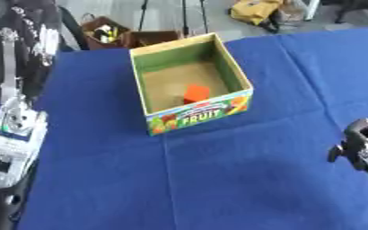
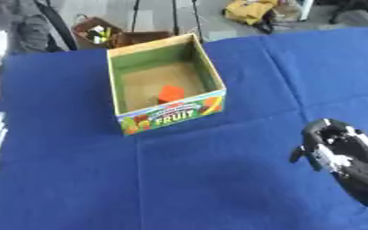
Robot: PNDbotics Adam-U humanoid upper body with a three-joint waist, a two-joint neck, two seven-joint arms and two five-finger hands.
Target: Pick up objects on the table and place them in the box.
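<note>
Table (image 1: 242, 179) covered by a blue cloth, seen from above, its far edge running along the top of both views. An open cardboard box (image 1: 199, 116) stands on the far half of the table, slightly left of centre and turned a little askew; its near wall bears a coloured label reading "FRUIT", its inner walls are green and its floor is brown. An orange block (image 1: 196, 94) lies on the box floor, toward the near wall, roughly midway between the side walls. The cloth around the box shows only fold lines, and nothing stands between the box and either hand.

Beyond the far edge: a small brown crate (image 2: 98, 32) holding dark and yellow items, a second brown container (image 1: 150, 37) just beside it, thin dark stand legs, and a yellow bag (image 1: 256, 9) on the floor.

Right hand (image 2: 340, 155), black with silver parts, enters at the table's right edge, on the near side; it holds nothing, and whether its fingers are straight or curled cannot be told. The box and the orange block lie well apart from it, farther off and to its left. At the table's left edge, a white and grey part of the left arm (image 1: 13, 143) shows; the left hand itself cannot be made out.
</note>
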